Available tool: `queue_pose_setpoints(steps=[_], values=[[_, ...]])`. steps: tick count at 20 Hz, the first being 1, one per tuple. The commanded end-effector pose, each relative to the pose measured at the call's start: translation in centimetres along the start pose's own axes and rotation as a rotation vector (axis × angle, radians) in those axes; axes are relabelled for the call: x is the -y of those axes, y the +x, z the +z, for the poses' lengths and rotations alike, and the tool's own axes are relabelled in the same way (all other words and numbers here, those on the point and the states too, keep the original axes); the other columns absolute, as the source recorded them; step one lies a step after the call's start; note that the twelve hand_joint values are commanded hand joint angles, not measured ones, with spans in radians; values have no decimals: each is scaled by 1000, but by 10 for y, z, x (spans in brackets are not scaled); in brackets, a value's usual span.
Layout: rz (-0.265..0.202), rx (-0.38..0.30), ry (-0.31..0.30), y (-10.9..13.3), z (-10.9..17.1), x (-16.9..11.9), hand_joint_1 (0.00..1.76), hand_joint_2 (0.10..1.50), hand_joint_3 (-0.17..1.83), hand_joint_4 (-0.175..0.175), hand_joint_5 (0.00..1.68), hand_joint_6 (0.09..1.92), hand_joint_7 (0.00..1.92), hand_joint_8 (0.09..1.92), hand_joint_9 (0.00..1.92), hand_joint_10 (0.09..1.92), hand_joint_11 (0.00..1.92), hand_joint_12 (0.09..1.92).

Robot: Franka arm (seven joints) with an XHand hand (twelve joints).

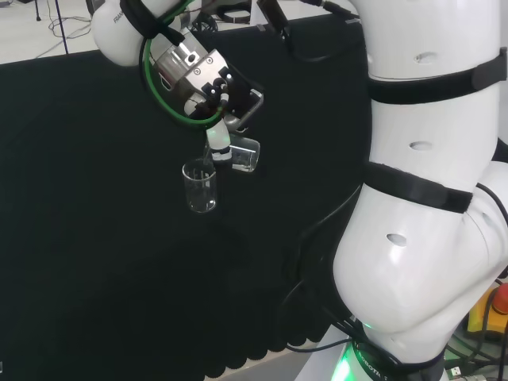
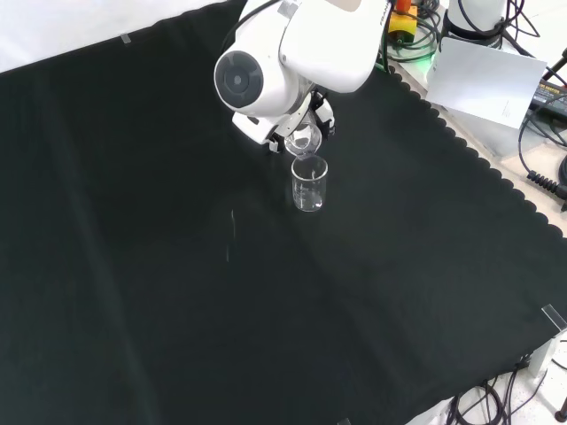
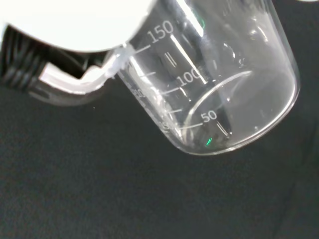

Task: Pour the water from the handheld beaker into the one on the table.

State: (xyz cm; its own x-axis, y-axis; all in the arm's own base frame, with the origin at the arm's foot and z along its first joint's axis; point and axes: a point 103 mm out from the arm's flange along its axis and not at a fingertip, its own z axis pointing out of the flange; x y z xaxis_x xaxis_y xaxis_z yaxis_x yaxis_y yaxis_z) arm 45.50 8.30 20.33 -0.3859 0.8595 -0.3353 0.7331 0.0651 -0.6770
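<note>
A: In the head view, where was the held beaker (image 1: pixel 243 154) relative to the standing beaker (image 1: pixel 199 186)?

B: It was just above and to the right of it, tipped far over, almost lying flat, with its mouth turned toward the rim of the standing one. The hand (image 1: pixel 208 79) was above both, and its fingers (image 1: pixel 217 141) were curled around the held beaker. The standing beaker was upright on the table (image 1: pixel 95 238).

A: And in the front view?

B: There the held beaker (image 2: pixel 303 142) was directly behind the standing beaker (image 2: pixel 309 184), right at its rim, and the white arm link (image 2: pixel 292 53) covered most of the hand. Whether the two rims were touching, I could not tell.

A: What did the wrist view give?

B: The held beaker (image 3: pixel 219 84) from very close, lying steeply on its side against the black cloth. I saw no clear body of water inside it, only some reflections near the bottom, so I could not say how much was left.

A: So which step was it?

B: I judged it to be the pouring itself, probably late in it, because of the strong tilt. How much water was in the standing beaker, I could not see.

A: And the next move?

B: It would ask the hand to keep the mouth over the standing beaker until the last drops fall, then turn the held beaker upright without knocking the rim below.
</note>
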Motion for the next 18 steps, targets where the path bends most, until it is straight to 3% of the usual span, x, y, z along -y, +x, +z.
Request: queue_pose_setpoints(steps=[1, 18], values=[[16, 32, 28, 5, -3, 1, 1311, 492, 1009, -175, 1200, 948, 1265, 917, 1577, 791, 1240, 836], [31, 85, 70, 9, -5, 3, 1311, 492, 1010, -175, 1199, 950, 1264, 920, 1575, 795, 1239, 839]])
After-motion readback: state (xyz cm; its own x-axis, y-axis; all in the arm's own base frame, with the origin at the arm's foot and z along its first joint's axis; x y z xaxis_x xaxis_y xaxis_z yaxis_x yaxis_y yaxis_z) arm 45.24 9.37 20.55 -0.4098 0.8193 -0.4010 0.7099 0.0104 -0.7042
